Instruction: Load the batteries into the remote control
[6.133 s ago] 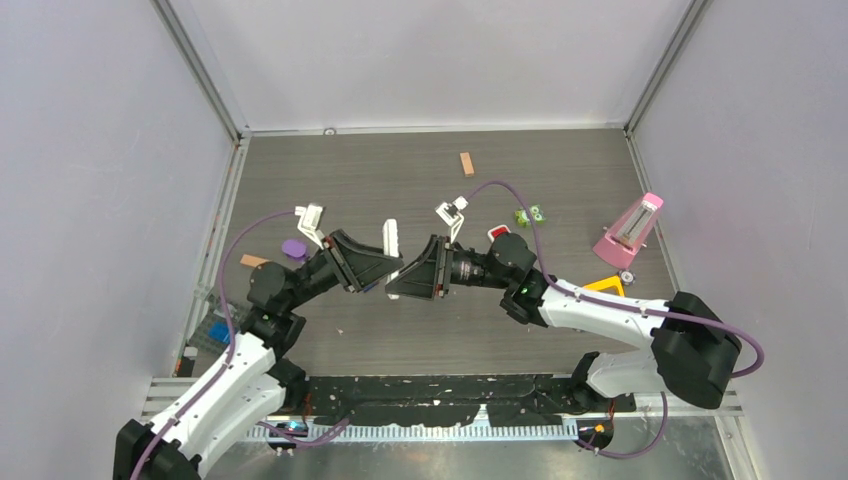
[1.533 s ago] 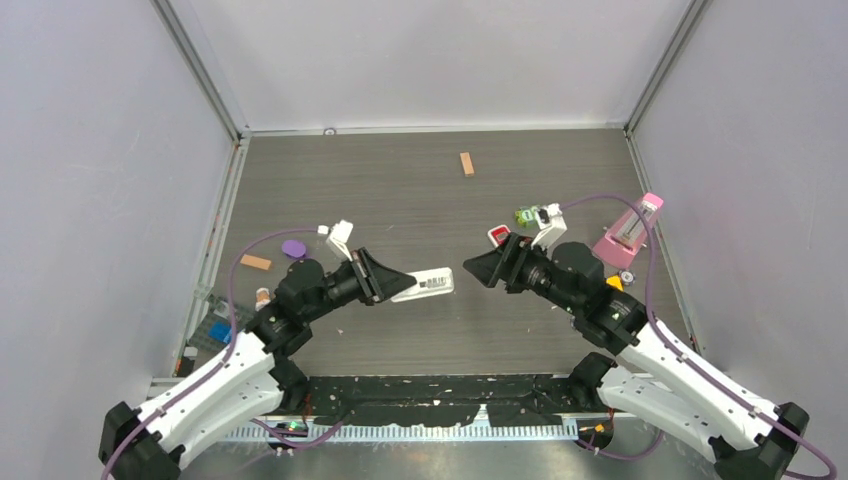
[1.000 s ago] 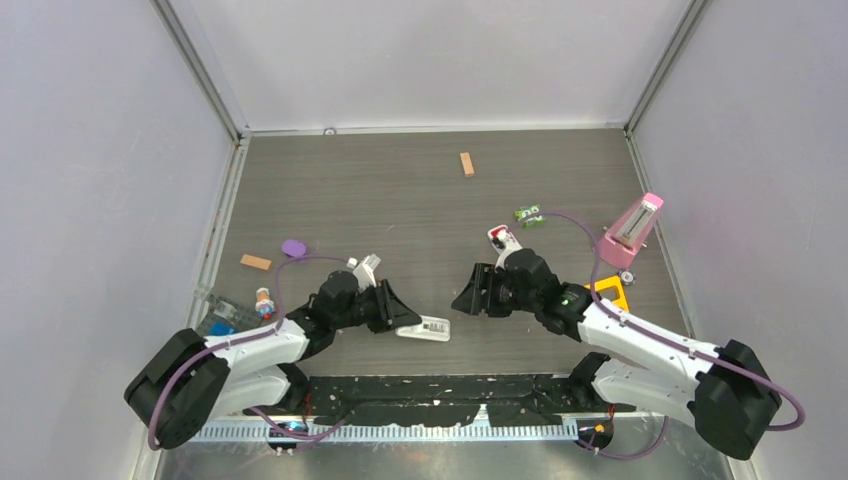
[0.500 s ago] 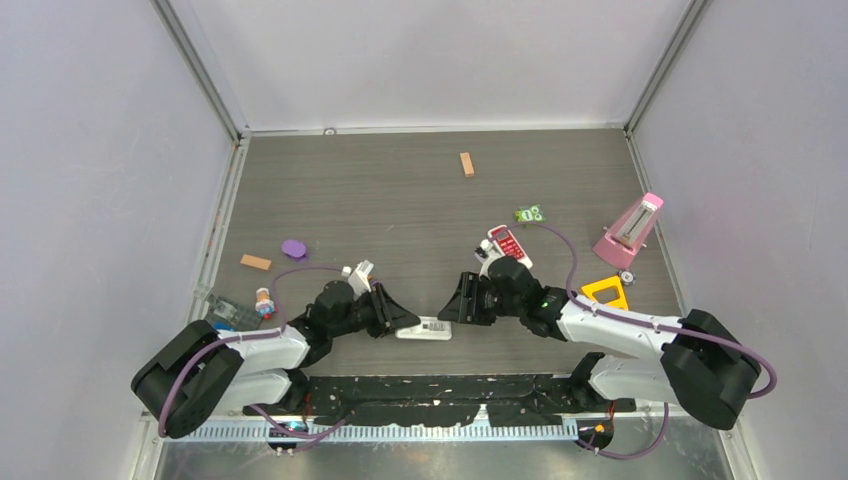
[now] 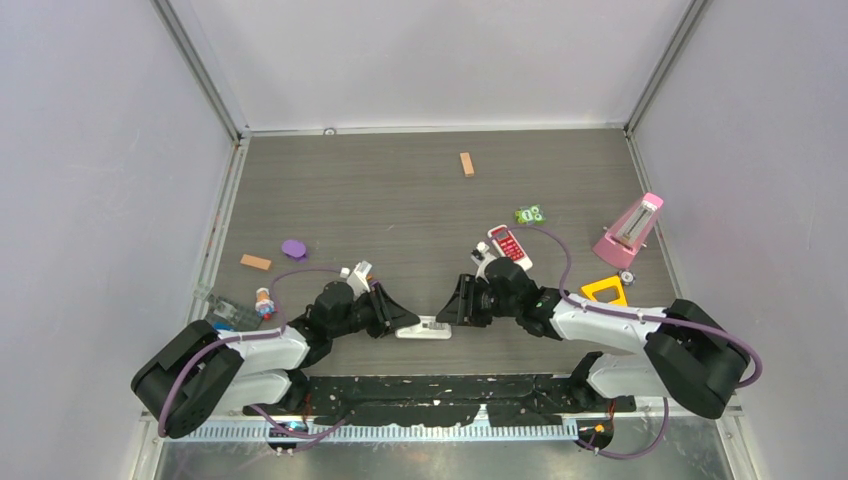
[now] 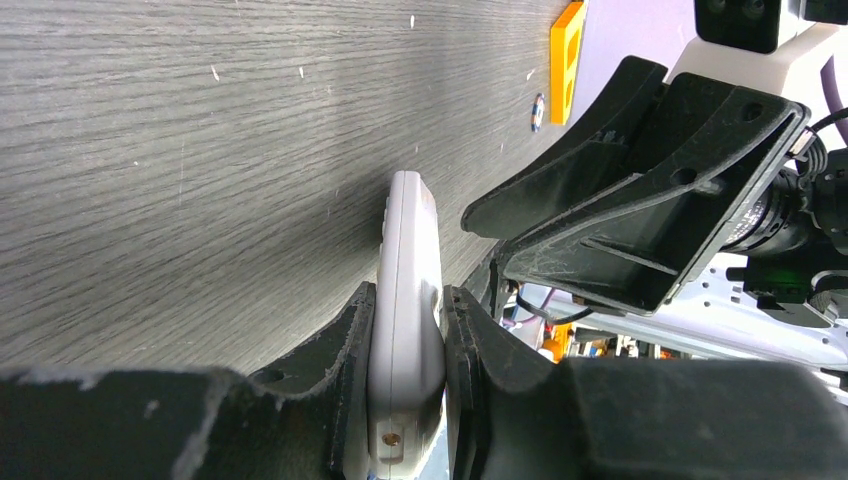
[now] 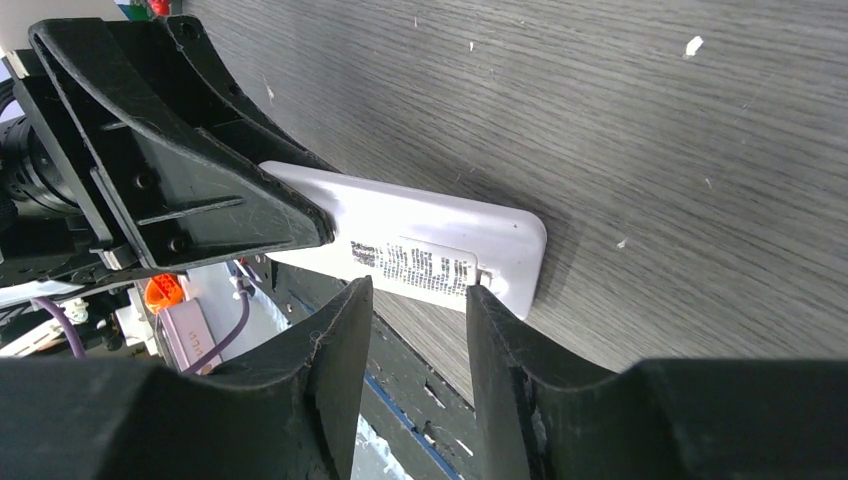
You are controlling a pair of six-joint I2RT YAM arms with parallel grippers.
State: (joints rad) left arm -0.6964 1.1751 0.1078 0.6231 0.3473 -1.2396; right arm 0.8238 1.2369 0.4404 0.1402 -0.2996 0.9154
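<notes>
At the near edge of the table, just ahead of the arm bases, the white remote control lies with its labelled back up, and the left gripper is clamped tight on one end of it, a finger pressed to each broad face. Facing it from the other side, the right gripper has its jaws partly apart at the remote's free end, over the label and the small catch of the battery cover; nothing is pinched between them, and whether a fingertip touches the cover I cannot tell. I'd judge the step in hand is opening the battery compartment: next the right fingers must hook that catch and draw the cover off while the left arm braces the body. I can't pick out the batteries for certain. Farther back lie a red-faced remote, a pink metronome and a tan wooden block
</notes>
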